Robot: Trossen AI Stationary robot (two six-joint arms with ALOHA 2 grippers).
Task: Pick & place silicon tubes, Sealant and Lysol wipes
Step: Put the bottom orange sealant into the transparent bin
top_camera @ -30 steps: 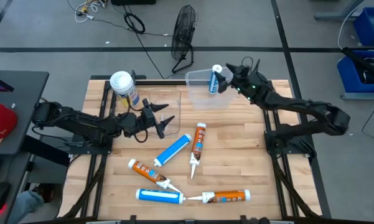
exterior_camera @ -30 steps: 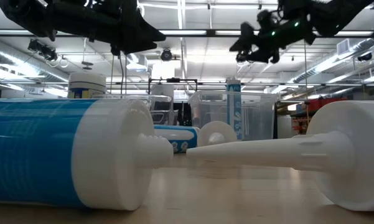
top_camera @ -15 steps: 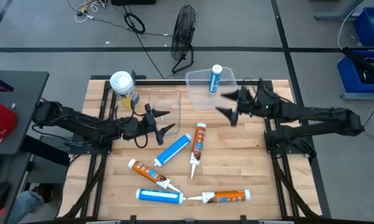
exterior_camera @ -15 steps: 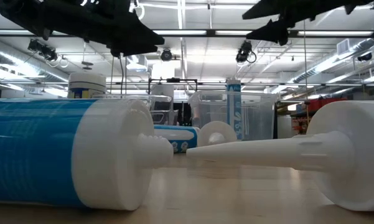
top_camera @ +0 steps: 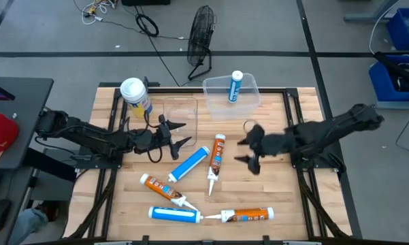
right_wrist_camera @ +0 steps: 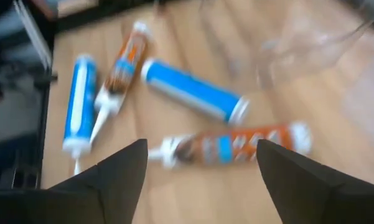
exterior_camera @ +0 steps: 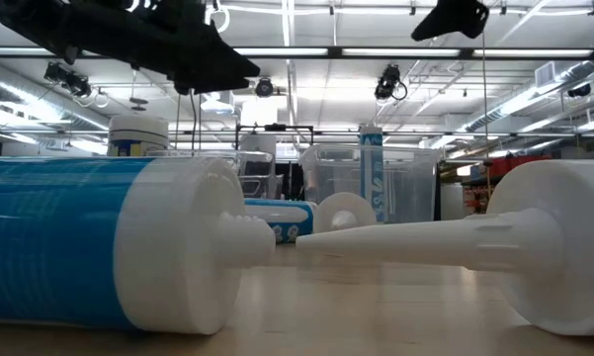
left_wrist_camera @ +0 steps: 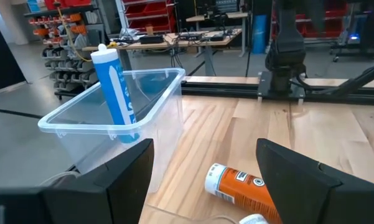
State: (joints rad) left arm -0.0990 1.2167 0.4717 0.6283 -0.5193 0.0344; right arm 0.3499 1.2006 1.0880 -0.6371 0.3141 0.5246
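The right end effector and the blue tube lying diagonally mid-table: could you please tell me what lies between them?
In the high view, an orange tube lies between the right end effector and the diagonal blue tube, nozzle pointing toward the table's front edge.

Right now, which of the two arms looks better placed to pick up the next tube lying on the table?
The right, probably. Its open, empty hand hangs beside the orange tube at mid-table, and its wrist camera looks down on the tubes. The left hand, also open, waits near the empty clear bin.
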